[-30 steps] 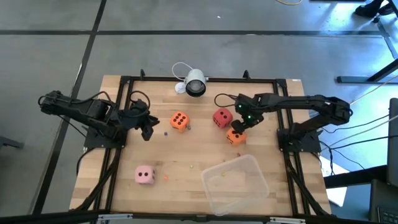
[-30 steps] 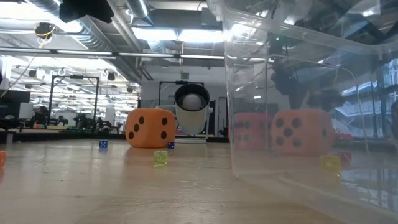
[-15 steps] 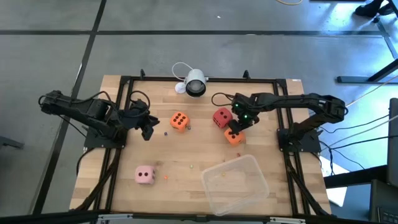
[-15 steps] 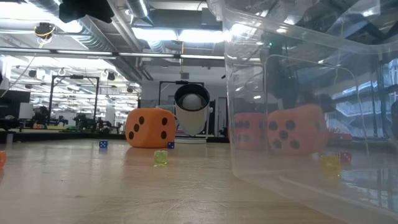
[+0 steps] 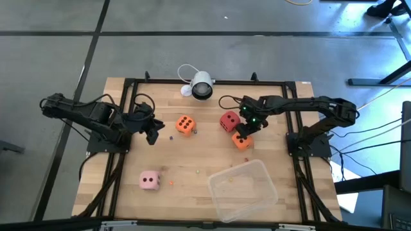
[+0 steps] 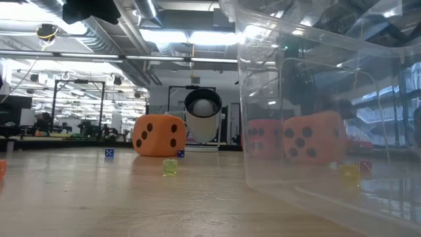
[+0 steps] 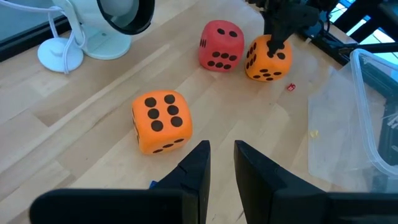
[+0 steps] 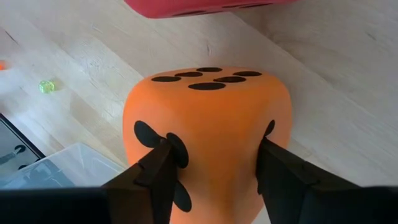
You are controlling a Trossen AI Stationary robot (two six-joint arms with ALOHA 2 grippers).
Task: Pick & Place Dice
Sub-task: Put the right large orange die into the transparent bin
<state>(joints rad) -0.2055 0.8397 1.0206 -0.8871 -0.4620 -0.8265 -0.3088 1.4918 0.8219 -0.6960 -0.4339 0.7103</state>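
We start nearest the front edge in the high view: the clear tub lies at about five o'clock on the surface, and the pale pink die sits at seven o'clock, well apart from it. Tiny loose dice dot the wood between them.

Toward mid-surface, our right gripper is clenched on the orange die at three o'clock, its fingers pressing both flanks. A second ago this die sat slightly farther right; half a second ago it had shifted next to the red die, and nothing has moved since. We judge the grasp is now made and the lift toward the tub comes next. The die looks soft, so the squeeze may deform it and a slip is possible. From the wrist view the red die stands just behind it; we cannot tell whether they touch.

Our left gripper waits at nine o'clock with its fingers parted and nothing between them, pointed at the other orange die near the centre.

Farther back, a white lamp on a stand sits at twelve o'clock, with a black frame bordering the wood. Beyond it, the low view shows a workshop with ceiling lights and benches; a grey floor surrounds everything.
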